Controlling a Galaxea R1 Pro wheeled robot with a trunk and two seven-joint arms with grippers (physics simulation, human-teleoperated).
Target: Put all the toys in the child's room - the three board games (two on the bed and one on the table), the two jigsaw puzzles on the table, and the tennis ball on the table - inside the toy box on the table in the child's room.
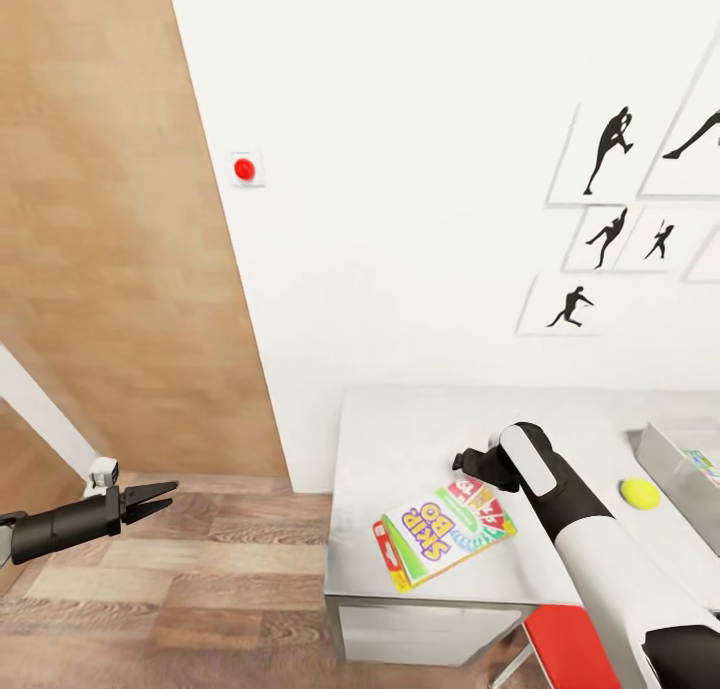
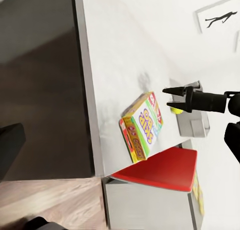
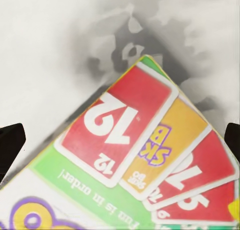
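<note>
While the yellow-green-red board game lies flat near the front left corner of the pale bench, the right gripper hovers just above its far corner. In the right wrist view the box's printed cards lie between 2 dark fingers spread wide, touching nothing. Farther right on the bench sits the tennis ball, just beside the near wall of the translucent toy box at the right edge. A red chair seat shows below the bench's front edge. Well to the left, over the wood-plank floor, the left gripper hangs with its fingers spread wide and empty. Black silhouette pictures hang on the white wall behind.
</note>
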